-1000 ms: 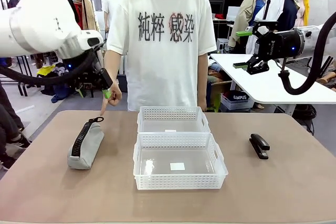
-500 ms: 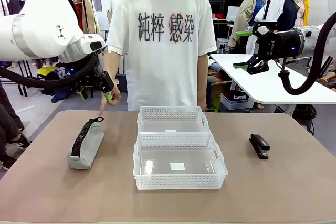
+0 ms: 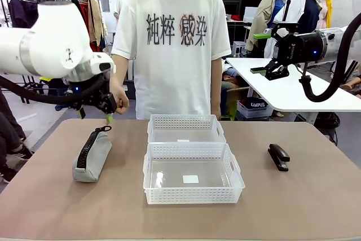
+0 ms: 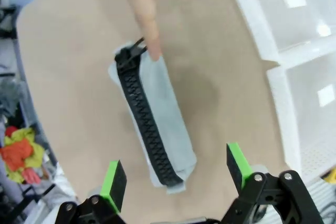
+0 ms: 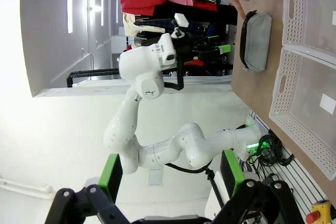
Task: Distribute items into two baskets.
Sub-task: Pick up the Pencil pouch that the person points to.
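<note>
Left claw [image 4: 173,174] spread wide, pointing down; right claw [image 5: 170,174] spread, raised.

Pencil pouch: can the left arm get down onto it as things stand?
Probably yes. The left gripper is open above the grey pencil pouch, which lies flat on the table, apart from the baskets. Only the person's fingertip, touching the zipper-pull end, is close; the middle is free.

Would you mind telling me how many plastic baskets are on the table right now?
2. One basket, with a white sticker on its base, sits centrally, nearer the robot; the other basket stands directly behind it, toward the person. No others seem hidden.
</note>
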`<action>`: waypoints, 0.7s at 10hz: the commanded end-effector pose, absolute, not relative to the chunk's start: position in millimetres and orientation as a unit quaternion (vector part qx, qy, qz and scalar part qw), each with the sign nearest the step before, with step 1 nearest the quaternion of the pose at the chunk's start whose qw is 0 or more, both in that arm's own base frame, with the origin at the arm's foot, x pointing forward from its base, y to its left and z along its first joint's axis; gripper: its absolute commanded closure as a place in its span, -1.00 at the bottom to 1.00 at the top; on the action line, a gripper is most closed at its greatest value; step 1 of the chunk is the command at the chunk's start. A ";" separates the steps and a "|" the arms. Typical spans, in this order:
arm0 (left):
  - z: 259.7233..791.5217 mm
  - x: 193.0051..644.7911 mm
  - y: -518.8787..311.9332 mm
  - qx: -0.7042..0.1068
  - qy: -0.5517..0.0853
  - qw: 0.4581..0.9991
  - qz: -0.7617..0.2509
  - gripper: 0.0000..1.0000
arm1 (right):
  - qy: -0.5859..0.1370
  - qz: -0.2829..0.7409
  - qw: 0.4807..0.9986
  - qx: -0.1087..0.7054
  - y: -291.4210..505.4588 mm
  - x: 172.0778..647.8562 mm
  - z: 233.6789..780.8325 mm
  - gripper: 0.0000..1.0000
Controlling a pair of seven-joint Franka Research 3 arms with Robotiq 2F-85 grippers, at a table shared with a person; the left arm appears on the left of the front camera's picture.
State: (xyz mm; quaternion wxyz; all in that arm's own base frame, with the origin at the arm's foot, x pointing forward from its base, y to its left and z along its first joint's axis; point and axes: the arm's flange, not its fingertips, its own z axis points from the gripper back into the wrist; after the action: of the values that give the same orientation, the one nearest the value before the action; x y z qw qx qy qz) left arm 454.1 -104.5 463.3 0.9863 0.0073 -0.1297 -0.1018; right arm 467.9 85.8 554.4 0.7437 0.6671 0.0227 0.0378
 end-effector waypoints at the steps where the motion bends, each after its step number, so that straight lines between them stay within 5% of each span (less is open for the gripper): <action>1: 439.7 459.0 -103.0 0.022 -0.122 0.991 -0.055 -1.00 | 0.024 0.036 0.744 0.667 85.4 466.8 556.0 -1.00; 7: 374.3 471.8 -89.9 0.047 -0.070 0.996 -0.025 -1.00 | 0.024 0.036 0.744 0.667 85.4 466.8 556.0 -1.00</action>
State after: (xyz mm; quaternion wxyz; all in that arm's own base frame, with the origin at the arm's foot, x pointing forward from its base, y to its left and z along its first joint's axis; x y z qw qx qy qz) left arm 467.7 -88.8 377.5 0.9971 0.0325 -0.0595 -0.0333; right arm 467.9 85.8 554.3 0.7437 0.6671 0.0228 0.0378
